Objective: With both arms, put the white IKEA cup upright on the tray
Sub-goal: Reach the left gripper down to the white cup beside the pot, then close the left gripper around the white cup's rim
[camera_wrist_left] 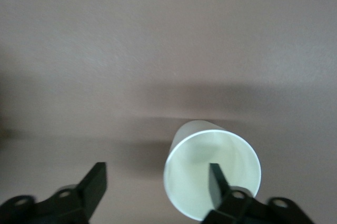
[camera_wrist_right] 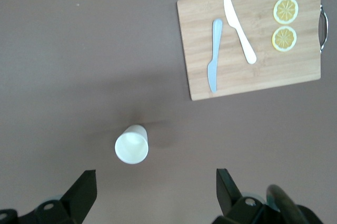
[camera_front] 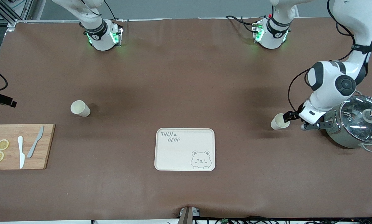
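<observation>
A white cup [camera_front: 278, 122] rests on the brown table toward the left arm's end. My left gripper [camera_front: 287, 117] is low beside it and open. In the left wrist view the gripper [camera_wrist_left: 155, 174] straddles the cup's wall: one finger [camera_wrist_left: 215, 179] sits inside the cup's [camera_wrist_left: 195, 182] open mouth, the other outside it. A second white cup [camera_front: 80, 109] stands apart toward the right arm's end. My right gripper [camera_wrist_right: 155, 176] is open and empty high over that cup [camera_wrist_right: 131, 145]; its fingers show at the left edge of the front view. The cream tray [camera_front: 173, 155] lies bare, nearer the front camera, mid-table.
A steel pot with a glass lid [camera_front: 358, 124] stands right beside the left arm's hand. A bamboo cutting board [camera_front: 46, 146], also in the right wrist view [camera_wrist_right: 263, 71], holds two knives and two lemon slices near the second cup.
</observation>
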You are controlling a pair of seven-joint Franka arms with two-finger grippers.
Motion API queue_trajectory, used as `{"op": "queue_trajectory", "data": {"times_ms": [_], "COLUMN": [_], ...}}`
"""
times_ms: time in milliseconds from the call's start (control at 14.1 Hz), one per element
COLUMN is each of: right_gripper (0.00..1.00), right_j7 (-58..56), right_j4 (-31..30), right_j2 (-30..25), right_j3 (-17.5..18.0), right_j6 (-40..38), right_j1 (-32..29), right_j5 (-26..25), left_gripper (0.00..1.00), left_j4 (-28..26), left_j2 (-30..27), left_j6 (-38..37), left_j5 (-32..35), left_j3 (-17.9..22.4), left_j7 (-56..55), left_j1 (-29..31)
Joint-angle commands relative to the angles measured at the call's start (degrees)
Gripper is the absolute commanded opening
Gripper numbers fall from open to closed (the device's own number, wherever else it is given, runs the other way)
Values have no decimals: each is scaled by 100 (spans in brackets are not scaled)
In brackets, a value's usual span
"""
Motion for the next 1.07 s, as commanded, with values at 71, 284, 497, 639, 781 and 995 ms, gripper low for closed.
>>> {"op": "queue_trajectory", "data": {"times_ms": [71, 284, 497, 639, 781, 995], "right_gripper": [100, 100, 100, 100, 100, 100], "right_j7": [-33, 20, 46, 46, 55, 81], "right_j4": [194, 98, -209, -473, -762, -1560], "right_j2": [414, 520, 564, 529, 468, 161], "right_j3": [111, 120, 120, 120, 120, 120], "right_j6": [103, 103, 216, 261, 278, 733], "right_j1": [-166, -184, -157, -140, -140, -166], "right_j5": [-47, 49, 67, 85, 180, 366], "left_gripper": [36, 1, 0, 0, 0, 0], "left_j4": [55, 99, 265, 415, 564, 1038], "left_j2": [164, 260, 252, 234, 225, 269], "left_j6": [82, 82, 29, -129, -234, -603], "left_j5": [51, 51, 51, 51, 51, 51], "left_j3": [-55, -55, -195, -310, -468, -705], "left_j7": [5, 5, -100, -162, -162, -171], "left_j1": [15, 15, 7, -2, -2, -212]}}
